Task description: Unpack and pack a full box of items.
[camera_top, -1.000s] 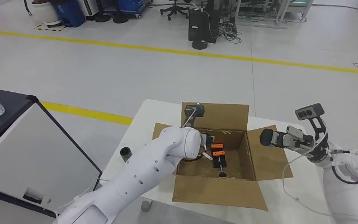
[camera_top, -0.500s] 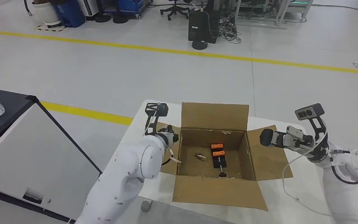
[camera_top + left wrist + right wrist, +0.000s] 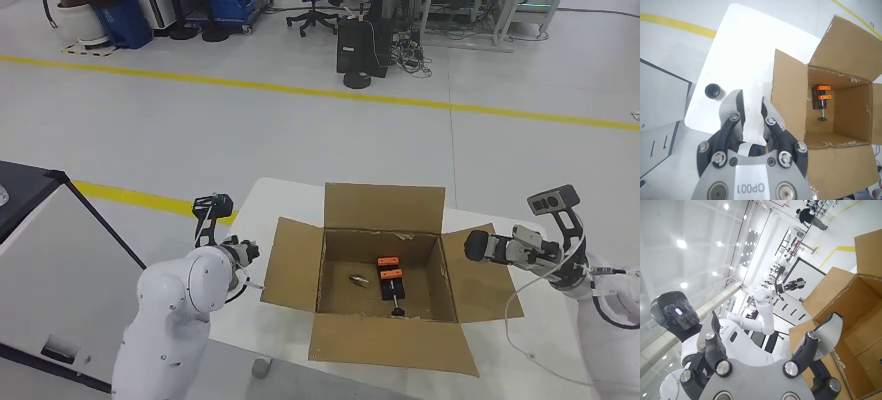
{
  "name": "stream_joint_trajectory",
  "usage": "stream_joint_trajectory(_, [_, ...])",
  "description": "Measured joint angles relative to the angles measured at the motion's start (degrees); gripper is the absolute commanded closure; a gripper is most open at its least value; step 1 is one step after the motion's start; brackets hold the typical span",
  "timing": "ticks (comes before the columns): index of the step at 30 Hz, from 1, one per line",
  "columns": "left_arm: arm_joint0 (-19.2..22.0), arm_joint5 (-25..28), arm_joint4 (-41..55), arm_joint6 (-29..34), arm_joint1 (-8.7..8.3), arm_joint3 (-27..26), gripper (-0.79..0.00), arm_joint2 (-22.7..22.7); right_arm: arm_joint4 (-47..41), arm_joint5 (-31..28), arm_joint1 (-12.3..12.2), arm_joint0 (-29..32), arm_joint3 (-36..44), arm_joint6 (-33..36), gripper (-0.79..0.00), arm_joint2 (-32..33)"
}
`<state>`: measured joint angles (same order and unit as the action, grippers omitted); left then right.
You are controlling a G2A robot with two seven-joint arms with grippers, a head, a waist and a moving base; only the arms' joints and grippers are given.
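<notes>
Inside the box [image 3: 385,208], what looks like a black-and-orange vise [image 3: 821,100] lies flat, long axis running back wall to front, knob frontward. The left pincer [image 3: 752,103], bearing a printed label, is narrowly parted and empty left of the box. The right pincer [image 3: 772,323] gapes wide by its right flap.

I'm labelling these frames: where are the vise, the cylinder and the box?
vise [image 3: 817,103], left wrist view, on its black body.
cylinder [image 3: 713,91], left wrist view, on its open top end.
box [image 3: 789,91], left wrist view, on the flap toward the cylinder.
</notes>
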<state>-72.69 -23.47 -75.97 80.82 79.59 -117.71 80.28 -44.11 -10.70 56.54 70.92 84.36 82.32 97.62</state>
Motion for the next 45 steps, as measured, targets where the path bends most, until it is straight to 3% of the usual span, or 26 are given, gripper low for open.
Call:
stream_joint_trajectory(24, [-0.2, 0.2, 0.0, -0.1, -0.04, 0.4, -0.785, 0.4, 0.0, 0.0, 0.0, 0.0, 0.0, 0.0, -0.785, 0.0])
stream_joint_trajectory(28, [1.0, 1.7, -0.9, 1.7, -0.67, 4.7, -0.785, 6.0, 0.0, 0.0, 0.0, 0.0, 0.0, 0.0, -0.785, 0.0])
stream_joint_trajectory(34, [3.7, 1.3, 1.6, 1.3, -0.62, 10.8, -0.785, 10.9, 0.0, 0.0, 0.0, 0.0, 0.0, 0.0, -0.785, 0.0])
stream_joint_trajectory(40, [7.7, 3.6, 0.8, 3.6, -0.51, 17.9, -0.785, 13.3, 0.0, 0.0, 0.0, 0.0, 0.0, 0.0, -0.785, 0.0])
stream_joint_trajectory(45, [9.6, 5.8, -3.0, 5.8, -0.31, 20.7, -0.785, 13.6, 0.0, 0.0, 0.0, 0.0, 0.0, 0.0, -0.785, 0.0])
